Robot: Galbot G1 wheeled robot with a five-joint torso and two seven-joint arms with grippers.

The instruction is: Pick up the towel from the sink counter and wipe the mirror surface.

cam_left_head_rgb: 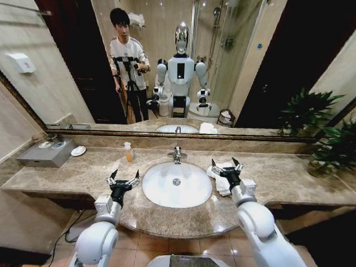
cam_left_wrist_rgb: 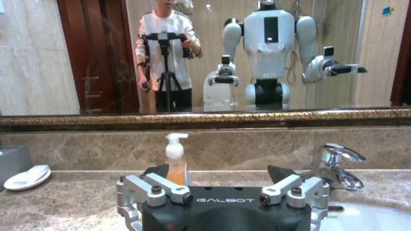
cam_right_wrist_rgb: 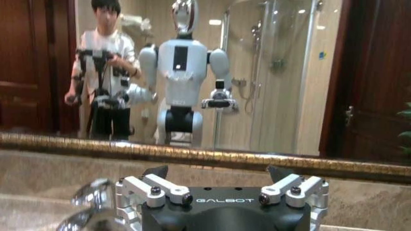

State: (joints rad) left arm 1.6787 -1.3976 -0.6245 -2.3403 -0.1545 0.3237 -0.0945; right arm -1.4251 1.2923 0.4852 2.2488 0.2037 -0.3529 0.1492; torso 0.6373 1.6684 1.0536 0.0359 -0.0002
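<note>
Over the worktop right of the basin, right end effector hangs with fingers spread wide, holding nothing. The towel lies crumpled directly under it, beside the basin rim. Left end effector hangs left of the basin, fingers also wide apart, nothing gripped. Soap bottle and tap stand further back. Mirror spans the wall above the worktop.

Warm indoor light, glare on the mirror surface, head view bowed at edges — right wrist view soft
</note>
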